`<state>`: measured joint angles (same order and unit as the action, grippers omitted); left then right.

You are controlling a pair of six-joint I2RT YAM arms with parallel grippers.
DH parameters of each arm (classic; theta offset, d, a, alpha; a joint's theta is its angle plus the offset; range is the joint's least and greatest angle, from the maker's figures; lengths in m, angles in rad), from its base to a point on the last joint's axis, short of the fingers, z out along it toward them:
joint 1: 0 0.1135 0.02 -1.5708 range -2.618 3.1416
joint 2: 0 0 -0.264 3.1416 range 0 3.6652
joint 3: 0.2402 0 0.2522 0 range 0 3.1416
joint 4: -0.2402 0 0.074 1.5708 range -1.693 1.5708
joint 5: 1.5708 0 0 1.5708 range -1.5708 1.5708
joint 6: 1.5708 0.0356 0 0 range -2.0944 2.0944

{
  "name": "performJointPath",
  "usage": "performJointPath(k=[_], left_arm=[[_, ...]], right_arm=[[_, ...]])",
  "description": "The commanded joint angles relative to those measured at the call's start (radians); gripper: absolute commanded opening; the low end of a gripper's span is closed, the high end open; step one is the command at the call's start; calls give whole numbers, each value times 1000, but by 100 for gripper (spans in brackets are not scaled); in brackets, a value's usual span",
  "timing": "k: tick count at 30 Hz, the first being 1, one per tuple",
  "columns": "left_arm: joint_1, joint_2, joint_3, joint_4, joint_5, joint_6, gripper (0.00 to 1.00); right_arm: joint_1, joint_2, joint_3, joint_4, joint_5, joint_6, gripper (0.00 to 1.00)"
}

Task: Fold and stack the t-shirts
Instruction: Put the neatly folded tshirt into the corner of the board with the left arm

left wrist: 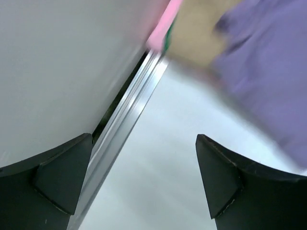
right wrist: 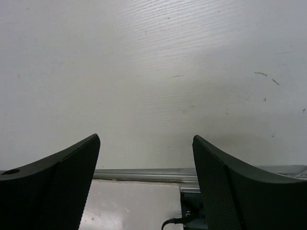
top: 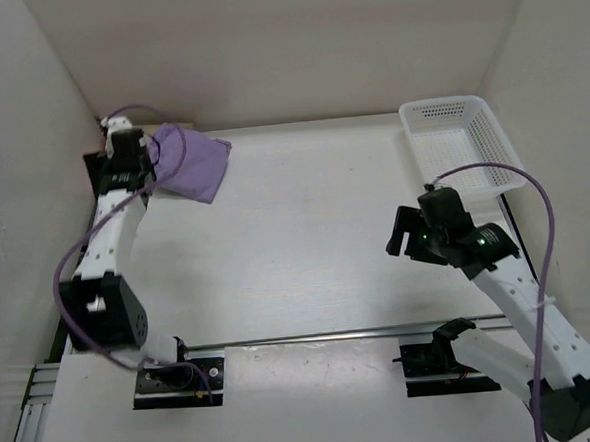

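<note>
A folded lavender t-shirt lies at the table's far left corner, on top of a pile. In the left wrist view the lavender t-shirt covers a tan t-shirt, with a pink edge and a sliver of dark green beneath. My left gripper is above the near side of the pile's left end, and its jaws stand open with nothing between them. My right gripper hovers over bare table at the right, also open and empty.
A white mesh basket stands at the far right corner. Walls close in the table on the left, back and right. A metal rail runs along the left edge, and another rail crosses the near edge.
</note>
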<state>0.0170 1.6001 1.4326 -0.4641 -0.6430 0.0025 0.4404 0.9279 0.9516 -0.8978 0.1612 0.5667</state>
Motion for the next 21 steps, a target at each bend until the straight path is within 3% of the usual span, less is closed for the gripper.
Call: performJointPath(k=[1, 6, 9, 14, 21], left_arm=[[46, -264, -272, -45, 20, -2, 100], [55, -552, -682, -169, 34, -2, 100], [55, -667, -791, -284, 98, -2, 100], [55, -768, -857, -435, 201, -2, 100], [64, -825, -890, -487, 201, -2, 100]], right_arm=[[-3, -108, -42, -127, 37, 42, 82], [-3, -291, -172, -127, 28, 122, 91], [-12, -351, -183, -127, 28, 131, 96], [-12, -373, -163, -118, 28, 110, 98], [-12, -363, -163, -107, -5, 101, 98]])
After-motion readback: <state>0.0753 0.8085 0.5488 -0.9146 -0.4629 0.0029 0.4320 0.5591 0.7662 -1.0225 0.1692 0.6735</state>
